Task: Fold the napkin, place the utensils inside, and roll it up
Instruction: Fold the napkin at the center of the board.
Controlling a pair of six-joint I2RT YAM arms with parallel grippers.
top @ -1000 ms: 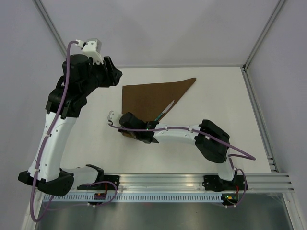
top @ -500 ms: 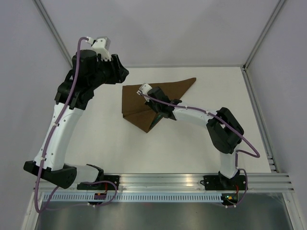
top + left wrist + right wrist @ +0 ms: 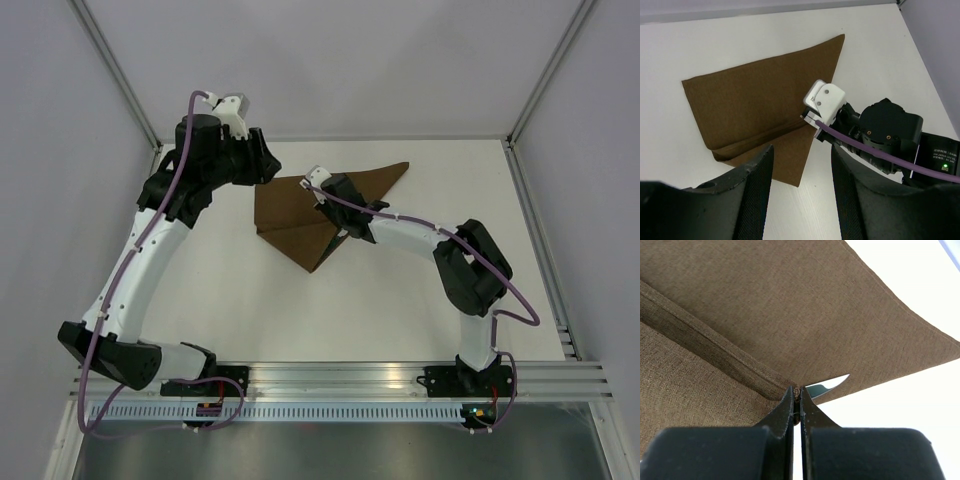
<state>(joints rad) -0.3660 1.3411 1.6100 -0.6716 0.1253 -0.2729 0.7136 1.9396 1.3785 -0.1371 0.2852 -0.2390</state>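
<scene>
The dark brown napkin [image 3: 295, 195] lies partly folded at the table's back middle, with a raised fold ridge running across it. It also shows in the left wrist view [image 3: 750, 95] and the right wrist view [image 3: 790, 300]. My right gripper [image 3: 336, 222] is shut on the napkin's cloth at the right end of that ridge [image 3: 799, 392]. A silver utensil tip [image 3: 832, 384] pokes out from under the cloth beside the fingers; the rest of it is hidden. My left gripper [image 3: 265, 165] is open and empty above the napkin's far left corner [image 3: 801, 150].
The white table [image 3: 420, 290] is ringed by metal frame rails [image 3: 535, 230] and white walls. The right arm's forearm [image 3: 410, 232] reaches in from the right across the table.
My right gripper has moved from the napkin's near corner toward the back, drawing cloth over the utensil, which still partly shows from above. My left gripper has moved right, to the napkin's far left corner.
</scene>
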